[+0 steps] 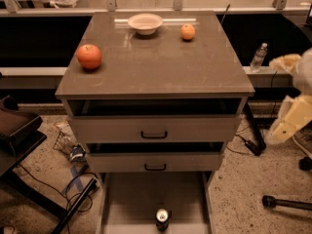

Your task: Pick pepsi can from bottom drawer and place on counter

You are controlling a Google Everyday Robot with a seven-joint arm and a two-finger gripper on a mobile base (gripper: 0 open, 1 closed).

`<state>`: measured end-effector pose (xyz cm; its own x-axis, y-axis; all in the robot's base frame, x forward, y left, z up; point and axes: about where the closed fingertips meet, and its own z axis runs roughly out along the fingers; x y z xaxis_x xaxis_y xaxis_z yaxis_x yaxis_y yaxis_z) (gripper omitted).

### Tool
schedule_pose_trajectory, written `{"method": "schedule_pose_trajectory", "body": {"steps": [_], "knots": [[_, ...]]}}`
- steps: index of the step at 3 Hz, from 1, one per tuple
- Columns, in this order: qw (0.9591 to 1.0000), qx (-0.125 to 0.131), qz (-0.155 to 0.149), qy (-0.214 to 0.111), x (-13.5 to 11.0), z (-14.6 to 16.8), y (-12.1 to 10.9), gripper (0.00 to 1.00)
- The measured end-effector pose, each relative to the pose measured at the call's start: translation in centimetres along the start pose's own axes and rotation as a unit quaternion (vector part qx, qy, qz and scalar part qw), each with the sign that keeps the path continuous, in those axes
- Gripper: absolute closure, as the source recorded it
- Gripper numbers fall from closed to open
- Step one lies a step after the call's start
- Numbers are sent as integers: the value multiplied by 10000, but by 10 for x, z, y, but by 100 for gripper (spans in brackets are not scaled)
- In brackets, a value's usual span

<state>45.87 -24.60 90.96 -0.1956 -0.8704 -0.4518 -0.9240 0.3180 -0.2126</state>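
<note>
Partly cropped, the end effector [287, 123] hangs right of the counter [161, 67].

Upright pepsi can [163, 219] in open bottom drawer [130, 199]

The bottom drawer [141, 199] stood open from above with bare floor around the pepsi can [163, 218], the two upper drawers [154, 129] overhanging its back, the counter [161, 69] had a wide bare middle between apple [89, 56], bowl [145, 23] and orange [188, 31], and the gripper [292, 123] hung well off to the counter's right.
</note>
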Motion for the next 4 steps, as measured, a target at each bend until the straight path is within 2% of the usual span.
{"method": "schedule_pose_trajectory", "body": {"steps": [1, 2, 3, 4], "knots": [[9877, 227, 316, -1512, 44, 62, -6, 0], [9645, 458, 444, -2562, 65, 73, 4, 0], [9594, 635, 258, -2736, 76, 69, 8, 0], [9598, 564, 261, -2738, 75, 78, 9, 0]]}}
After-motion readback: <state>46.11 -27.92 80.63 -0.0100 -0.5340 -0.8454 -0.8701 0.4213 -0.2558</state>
